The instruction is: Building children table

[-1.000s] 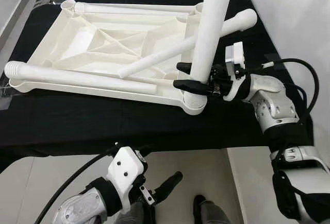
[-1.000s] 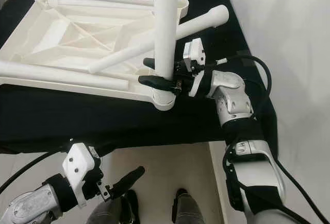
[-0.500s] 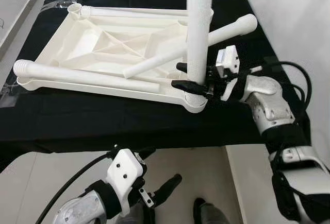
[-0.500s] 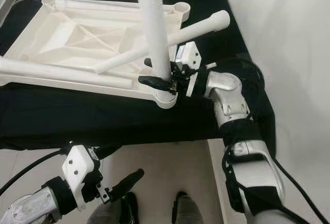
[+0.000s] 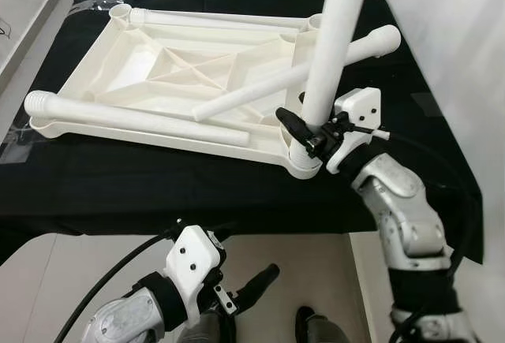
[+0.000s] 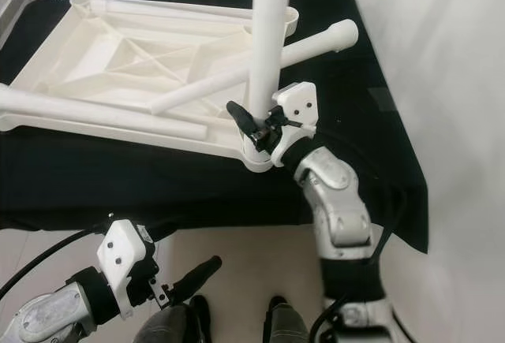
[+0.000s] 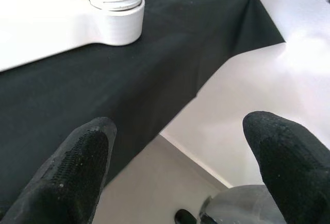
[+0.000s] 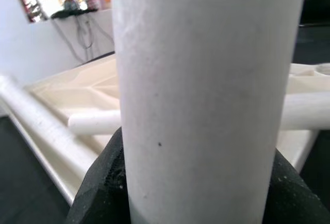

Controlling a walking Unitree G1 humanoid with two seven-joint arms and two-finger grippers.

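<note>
Right gripper (image 5: 304, 132) clamped around the base of the upright white table leg (image 5: 335, 43), black fingers (image 8: 98, 188) pressed to either side just above the corner socket (image 5: 303, 162) of the upside-down white tabletop (image 5: 158, 67) on the black cloth (image 5: 118, 189). Beyond and beside that gripper, three loose legs lying across the tabletop: one slanting (image 5: 300, 71), one along the near edge (image 5: 134, 118), one along the far edge (image 5: 213, 18). Left gripper (image 5: 256, 284) low below the cloth's edge, well apart from the parts, fingers (image 7: 67, 172) spread and grasping nothing.
</note>
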